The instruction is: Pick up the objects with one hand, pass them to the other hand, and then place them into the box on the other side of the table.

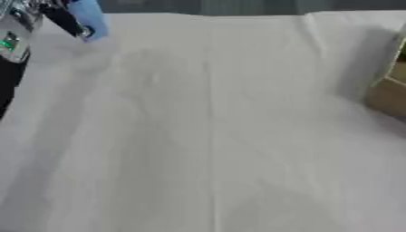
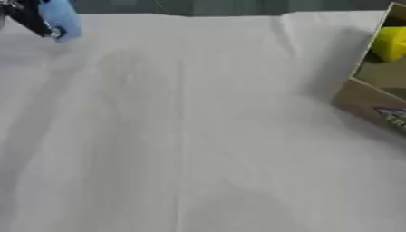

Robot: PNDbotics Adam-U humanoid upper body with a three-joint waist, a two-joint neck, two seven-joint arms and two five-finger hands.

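White cloth covers the table (image 1: 214,136), creased down the middle, w/ a dark strip of background along the far edge at 12 o'clock. Left hand (image 1: 67,20) sits up at approx 11 o'clock, black fingers curled round a light blue object (image 1: 89,18), so it's grasping that; exact shape of the blue thing can't be made out beyond a flattish, rounded slab. Silver and black arm runs down the 9–10 o'clock edge. Right hand isn't in either view, so no word on its state. Cardboard box (image 2: 369,102) sits at approx 3 o'clock, well apart from the left hand, w/ sth yellow (image 2: 390,43) already inside it. Judging by this, the job is at the carry/hand-over stage: blue object lifted, pass to the other hand not yet done. Risks from here: w/ the receiving hand out of sight, a mistimed let-go would drop the object onto the cloth mid-table; blue piece sticks out past the fingers, so it could pivot or slip during the swing across; box wall leans, so a low approach could clip the rim and shove the box.
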